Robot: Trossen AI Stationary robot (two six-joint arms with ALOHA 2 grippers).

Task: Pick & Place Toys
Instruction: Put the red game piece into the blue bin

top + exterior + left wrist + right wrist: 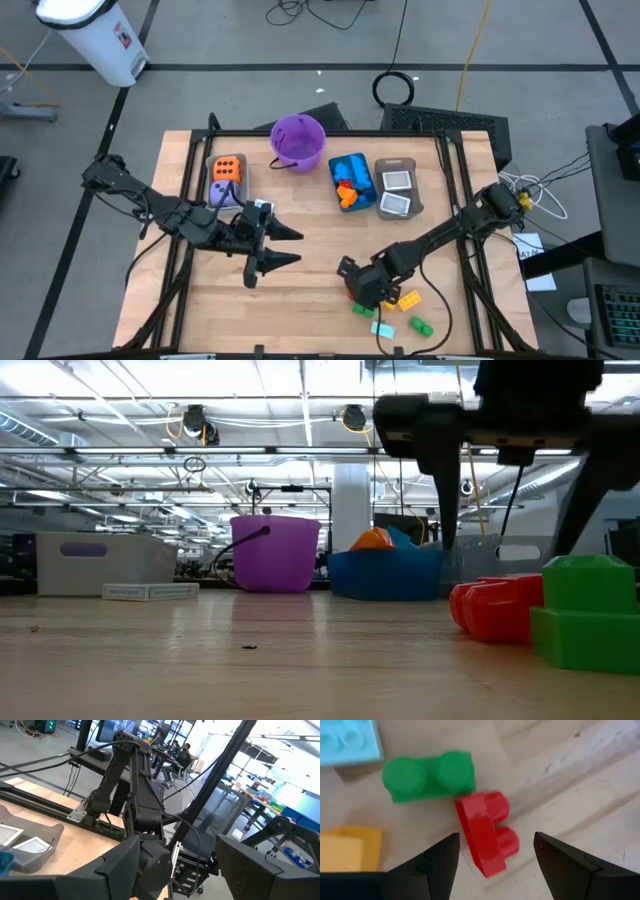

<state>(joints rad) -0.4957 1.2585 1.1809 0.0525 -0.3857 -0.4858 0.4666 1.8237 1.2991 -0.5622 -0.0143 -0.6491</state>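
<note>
Left of frame in the high view: left pincer (283,246) hangs over bare worktop (310,215) at centre-left, fingers spread, nothing between them; it looks parked out of the way while the other arm works. Behind it, along the upper edge of the worktop, a bin holding an orange die (227,168) and a purple die (221,193), then the purple bucket (298,141), then a teal bin (351,181) already carrying bricks, then a grey tray (396,188) with two picture cards. These seem to be the drop points, sorted by kind. Lower right of frame: right pincer (362,287) is down low over the loose brick cluster near the worktop's front edge, a yellow brick (408,298) and green bricks just beside it. Right wrist view shows why: the red brick (487,837) lies tipped on its side directly between the two open fingers (437,862), not yet touched, with a green two-stud brick (427,776) touching its far corner, a pale blue brick (347,740) beyond and a yellow one (345,851) at lower left. Judged: lined up for a grasp on the red brick; the neighbouring green one may get nudged.
</note>
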